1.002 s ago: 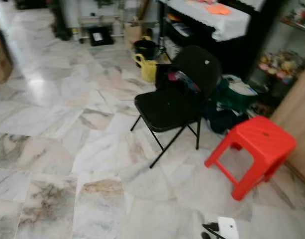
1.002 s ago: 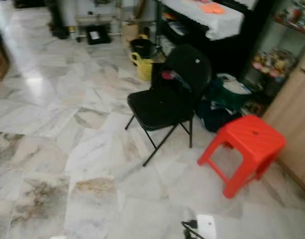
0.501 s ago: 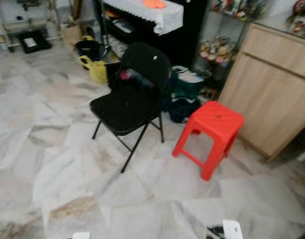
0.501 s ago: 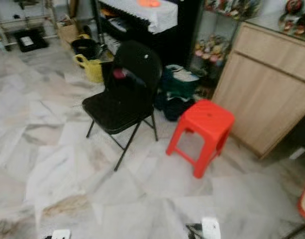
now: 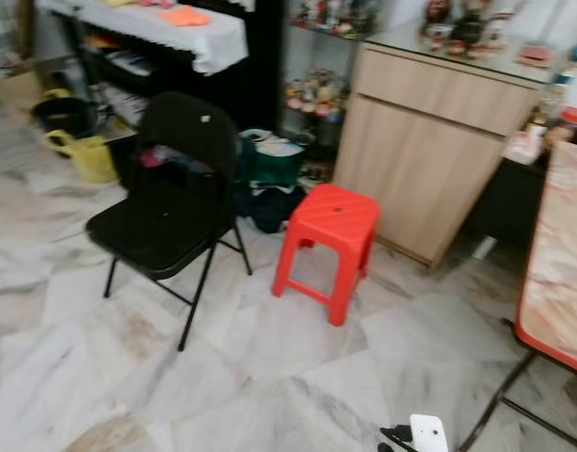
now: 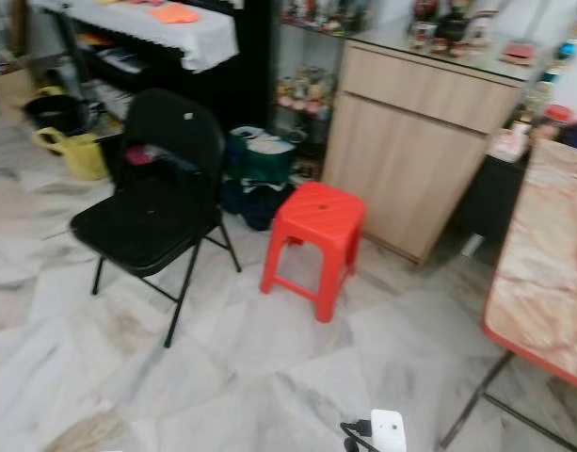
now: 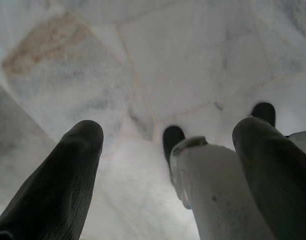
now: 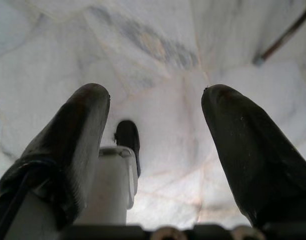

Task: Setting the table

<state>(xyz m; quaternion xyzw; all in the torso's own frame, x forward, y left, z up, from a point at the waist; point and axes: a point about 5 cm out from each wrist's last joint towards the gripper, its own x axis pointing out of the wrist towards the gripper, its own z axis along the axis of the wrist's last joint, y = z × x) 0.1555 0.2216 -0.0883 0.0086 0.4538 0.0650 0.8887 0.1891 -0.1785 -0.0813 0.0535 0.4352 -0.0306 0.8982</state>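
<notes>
Left gripper (image 7: 167, 165) hangs over the marble floor (image 5: 269, 377), jaws apart, and the right gripper (image 8: 155, 145) hangs the same way, jaws wide and holding nothing. Black folding chair (image 5: 166, 207) stands left, red stool (image 5: 328, 235) beside it, then the wooden cabinet (image 5: 429, 151). The table (image 5: 561, 273) is cut off at the right edge, its marbled top blurred.

Glossy veined marble floor (image 5: 269, 377) – smooth. Matt black metal-framed folding chair (image 5: 161, 221) at nine o'clock, shiny red plastic stool (image 5: 326, 240), pale wood-grain cabinet (image 5: 429, 141) at one o'clock – satin.
</notes>
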